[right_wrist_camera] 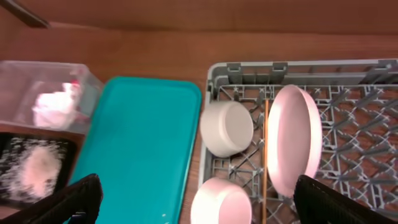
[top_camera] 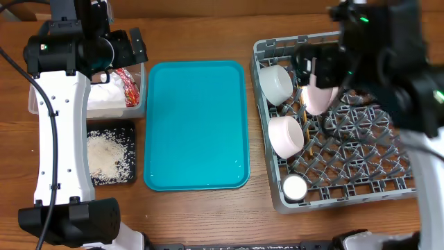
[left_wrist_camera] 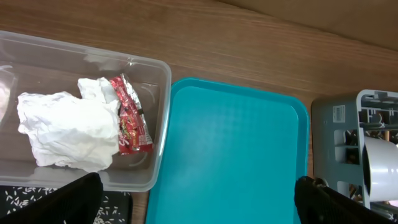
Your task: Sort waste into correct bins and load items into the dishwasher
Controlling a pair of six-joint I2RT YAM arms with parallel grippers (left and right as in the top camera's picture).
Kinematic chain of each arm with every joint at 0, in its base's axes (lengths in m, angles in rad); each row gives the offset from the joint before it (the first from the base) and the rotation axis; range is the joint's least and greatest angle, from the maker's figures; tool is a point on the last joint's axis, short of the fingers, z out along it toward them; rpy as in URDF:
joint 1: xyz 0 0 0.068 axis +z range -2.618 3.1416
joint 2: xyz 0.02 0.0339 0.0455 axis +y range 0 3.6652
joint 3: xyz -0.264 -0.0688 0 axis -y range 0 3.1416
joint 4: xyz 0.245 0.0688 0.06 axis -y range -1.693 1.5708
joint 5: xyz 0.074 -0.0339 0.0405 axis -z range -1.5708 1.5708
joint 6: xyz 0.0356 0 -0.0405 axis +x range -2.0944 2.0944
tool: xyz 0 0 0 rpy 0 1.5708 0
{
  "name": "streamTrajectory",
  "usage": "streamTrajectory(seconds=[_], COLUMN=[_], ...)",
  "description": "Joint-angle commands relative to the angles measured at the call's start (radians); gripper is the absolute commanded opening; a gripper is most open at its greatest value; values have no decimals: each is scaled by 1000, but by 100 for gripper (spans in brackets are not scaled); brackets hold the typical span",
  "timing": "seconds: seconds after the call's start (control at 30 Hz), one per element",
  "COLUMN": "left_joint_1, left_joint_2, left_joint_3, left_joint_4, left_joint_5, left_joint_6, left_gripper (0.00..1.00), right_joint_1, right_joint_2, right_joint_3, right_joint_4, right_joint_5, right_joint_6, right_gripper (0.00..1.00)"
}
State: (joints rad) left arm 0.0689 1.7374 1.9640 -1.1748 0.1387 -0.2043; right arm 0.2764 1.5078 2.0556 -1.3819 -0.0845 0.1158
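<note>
Overhead: wooden desk [top_camera: 208, 215] with the teal serving tray [top_camera: 196, 125] in the middle. Left of it is the clear tub [top_camera: 141, 97], holding the crumpled napkin [top_camera: 104, 101] and the red snack wrapper [top_camera: 129, 85]. Just in front of the tub sits the black tray [top_camera: 129, 135] with a heap of rice grains [top_camera: 104, 156]. The left arm [top_camera: 59, 132] reaches over both bins, wrist above the tub. Right of the teal tray is the grey dish rack [top_camera: 347, 198]. Down its left side stand the far bowl [top_camera: 275, 83], the near bowl [top_camera: 286, 135], and the small cup [top_camera: 295, 187] in the near left corner. The pinkish plate [top_camera: 320, 96] stands on edge beside the far bowl, partly under the right arm [top_camera: 388, 48].

Left wrist: the left jaws are spread wide, dark fingertips [left_wrist_camera: 74, 199] at the lower corners, nothing between them. Below lies the tub's right end, napkin and wrapper touching. The teal tray's edge is just beside the tub wall, and a rack corner shows at right.

Right wrist: the right jaws are also spread wide and empty, above the rack's left side. The plate stands upright among the pegs, apart from the jaws. One thin wooden chopstick [right_wrist_camera: 265, 155] lies along the plate's left, between plate and bowls. I cannot make out a second stick.
</note>
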Motion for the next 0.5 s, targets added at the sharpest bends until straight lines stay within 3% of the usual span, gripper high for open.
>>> streamTrajectory(seconds=[0.0,0.17,0.33,0.47], left_joint_1=[-4,-4,-4,-4], left_joint_2=[-5,-5,-5,-5], left_joint_3=[8,8,8,8], left_joint_4=[2,2,1,2], left_joint_5=[8,8,8,8], left_joint_6=[-10,-10,-10,-10], left_gripper=[100,100,100,100], right_joint_1=[-1,-64,-117,-150], right_joint_2=[-11,-57,-88,-164], right_joint_3=[1,1,0,-85], right_joint_4=[-33,-41,-41,78], right_joint_5=[-17,42,64,110], right_joint_6=[16,110,90,90], right_gripper=[100,100,100,100])
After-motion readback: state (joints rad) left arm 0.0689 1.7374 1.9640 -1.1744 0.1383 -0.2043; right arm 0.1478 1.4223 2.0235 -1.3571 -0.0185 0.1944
